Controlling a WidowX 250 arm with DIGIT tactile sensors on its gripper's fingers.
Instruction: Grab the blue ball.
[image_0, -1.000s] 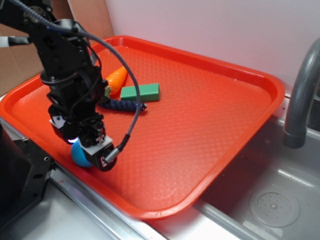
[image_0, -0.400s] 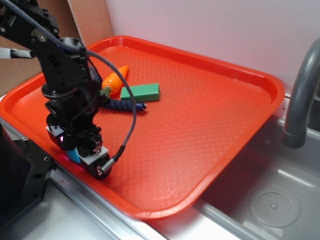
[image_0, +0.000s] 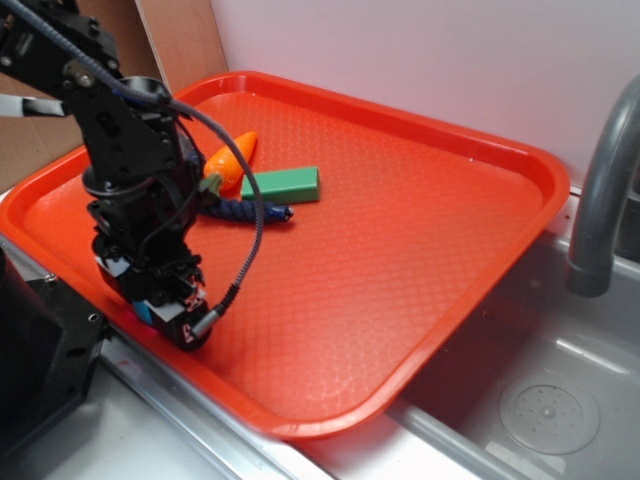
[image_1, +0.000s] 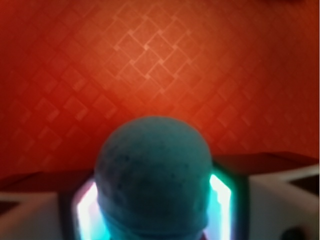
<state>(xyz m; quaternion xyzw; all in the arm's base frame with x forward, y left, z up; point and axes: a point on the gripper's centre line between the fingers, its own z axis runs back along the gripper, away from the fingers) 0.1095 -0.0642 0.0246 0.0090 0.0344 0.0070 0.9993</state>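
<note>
My gripper (image_0: 165, 305) sits low at the near-left edge of the red tray (image_0: 400, 230), its fingers (image_1: 35, 210) pressed against both sides of the blue ball (image_1: 152, 175), gripping it between them.

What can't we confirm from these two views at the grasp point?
- Blue ball: exterior view shows only a sliver under the gripper; the arm hides the rest.
- Finger contact: wrist view is blurred and glare beside the ball masks the pads.
- Ball's underside: cut off by the wrist view's bottom edge, so lift off the red tray is unclear.
- Blue rope: left end hidden behind the arm.
</note>
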